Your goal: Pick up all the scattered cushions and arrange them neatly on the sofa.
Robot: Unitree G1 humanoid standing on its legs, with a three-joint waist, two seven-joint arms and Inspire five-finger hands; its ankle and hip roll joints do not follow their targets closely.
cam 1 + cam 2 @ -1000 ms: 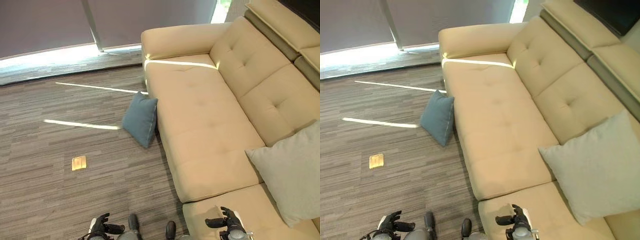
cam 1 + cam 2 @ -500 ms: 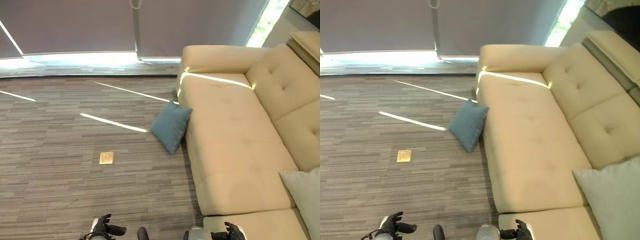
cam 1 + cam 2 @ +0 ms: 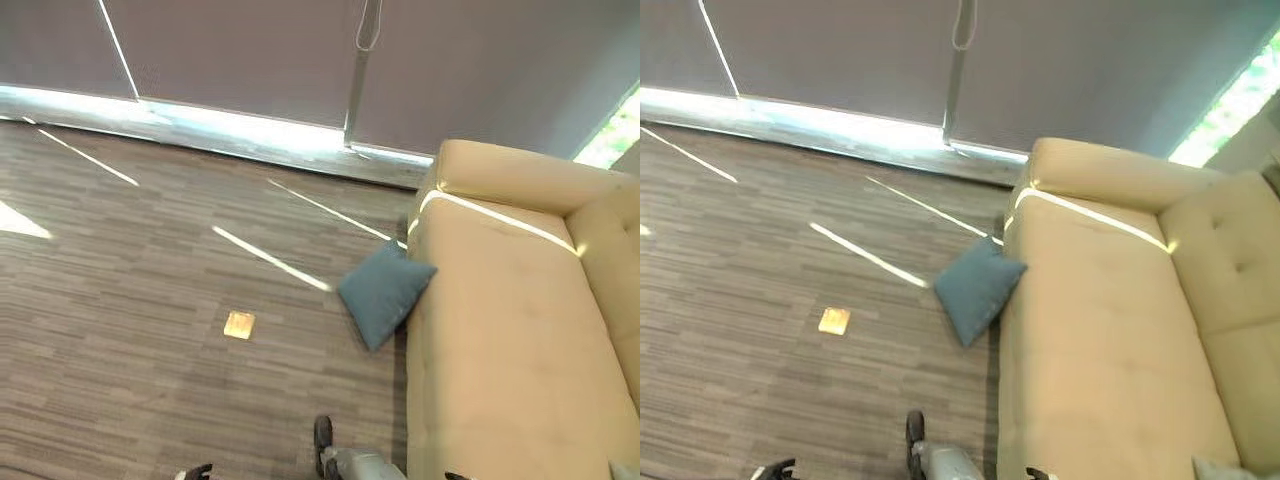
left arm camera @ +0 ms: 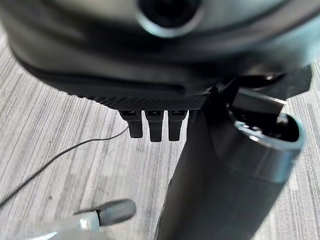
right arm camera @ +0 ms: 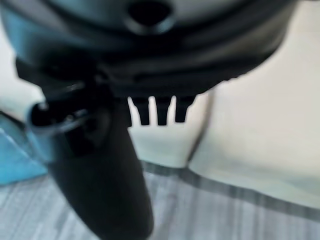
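- Blue cushion (image 3: 383, 293): square, teal-blue, on the carpet floor (image 3: 130, 270) at centre of the left eye view, propped on one corner, its upper right corner leaning against the front of the sofa (image 3: 500, 330).
- Handling, as judged: light, soft, stuffed; will give and sag under a grip; fabric cover not slippery; not fragile. A pinch on one corner would probably let it swing; a hold across the upper edge, or both hands on opposite sides, looks steadier.
- Sofa: beige, tufted, filling the right side of the head views; seat bare beside the cushion, with room to set it down. A pale corner at the lower right edge of the right eye view may be a second cushion; cannot tell.
- Floor plate (image 3: 239, 324): small, brass-coloured, left of the cushion, apart from it.
- Left hand (image 4: 155, 125): over bare carpet in its wrist view; fingers extended, holding nothing.
- Right hand (image 5: 157, 112): fingers extended, empty; pale sofa upholstery beyond them, a patch of blue at the view's left edge.
- Both hands low, at the bottom edge of the head views, well apart from the cushion.
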